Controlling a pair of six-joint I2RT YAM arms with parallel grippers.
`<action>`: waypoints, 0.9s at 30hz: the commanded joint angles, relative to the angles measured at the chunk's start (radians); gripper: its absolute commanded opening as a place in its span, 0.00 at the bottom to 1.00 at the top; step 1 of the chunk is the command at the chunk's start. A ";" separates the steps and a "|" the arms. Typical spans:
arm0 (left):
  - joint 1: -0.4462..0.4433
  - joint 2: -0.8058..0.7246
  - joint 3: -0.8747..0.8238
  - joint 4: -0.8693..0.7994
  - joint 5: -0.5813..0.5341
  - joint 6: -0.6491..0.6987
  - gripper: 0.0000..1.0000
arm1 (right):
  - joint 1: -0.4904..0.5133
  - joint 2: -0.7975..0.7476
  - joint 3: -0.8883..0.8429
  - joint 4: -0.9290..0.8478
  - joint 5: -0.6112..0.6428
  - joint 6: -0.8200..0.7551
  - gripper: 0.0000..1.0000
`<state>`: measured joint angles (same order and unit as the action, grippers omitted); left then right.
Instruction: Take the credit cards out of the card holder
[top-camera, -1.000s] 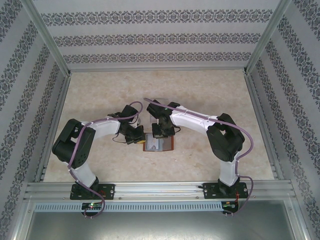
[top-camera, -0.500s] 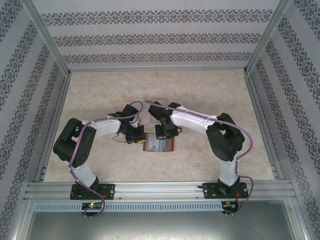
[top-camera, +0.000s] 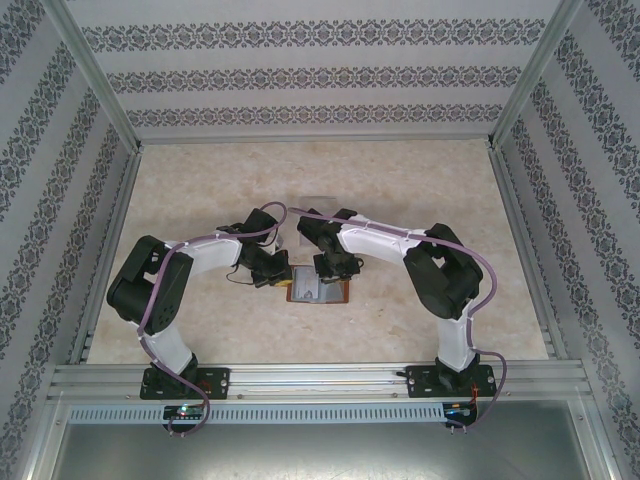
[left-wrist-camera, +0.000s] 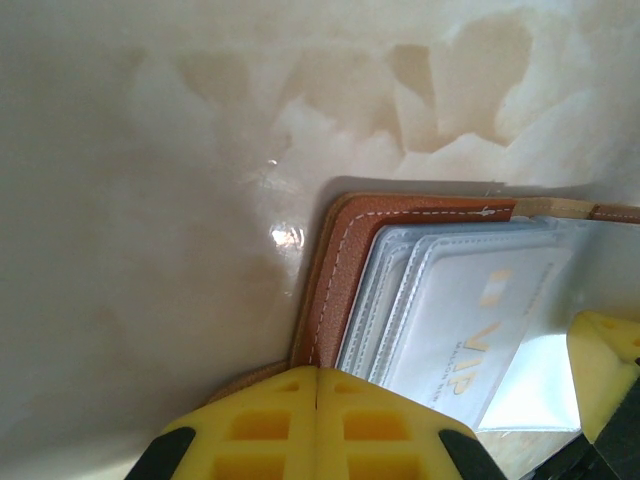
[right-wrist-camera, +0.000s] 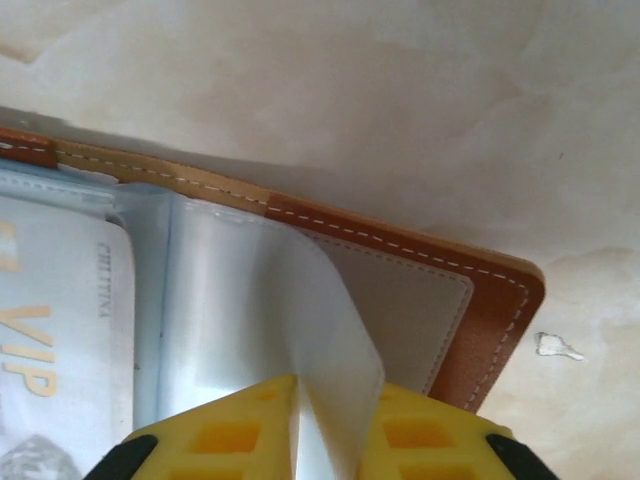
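On the pale marbled table (top-camera: 200, 190) the brown card holder (top-camera: 320, 292) lies open between my arms, a VIP credit card (left-wrist-camera: 470, 320) tucked in its pocket, my left gripper (left-wrist-camera: 317, 385) shut tight at its left edge, my right gripper (right-wrist-camera: 335, 395) opening around a raised clear sleeve (right-wrist-camera: 250, 290) inside it.

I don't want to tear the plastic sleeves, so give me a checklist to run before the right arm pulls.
1. Card holder lying open on the table: ok.
2. Left gripper shut at the holder's leather edge: ok; whether it pins it down: cannot tell.
3. Right gripper on a card: not ok; a clear sleeve flap sits between its fingers.
4. VIP card out of its pocket: not ok, it sits inside.
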<state>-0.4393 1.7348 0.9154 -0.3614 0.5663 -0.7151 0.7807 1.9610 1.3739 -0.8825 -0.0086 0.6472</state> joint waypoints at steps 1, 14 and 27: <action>-0.013 0.033 0.004 -0.042 -0.033 0.010 0.00 | -0.010 0.018 -0.021 -0.021 0.047 -0.004 0.24; -0.013 0.017 -0.008 -0.047 -0.036 0.008 0.00 | -0.024 0.001 -0.029 -0.053 0.099 -0.007 0.37; -0.013 -0.030 -0.029 -0.043 -0.036 -0.006 0.00 | -0.043 -0.032 0.000 -0.068 0.120 -0.030 0.36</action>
<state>-0.4397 1.7267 0.9100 -0.3614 0.5648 -0.7155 0.7475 1.9606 1.3525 -0.9173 0.0822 0.6300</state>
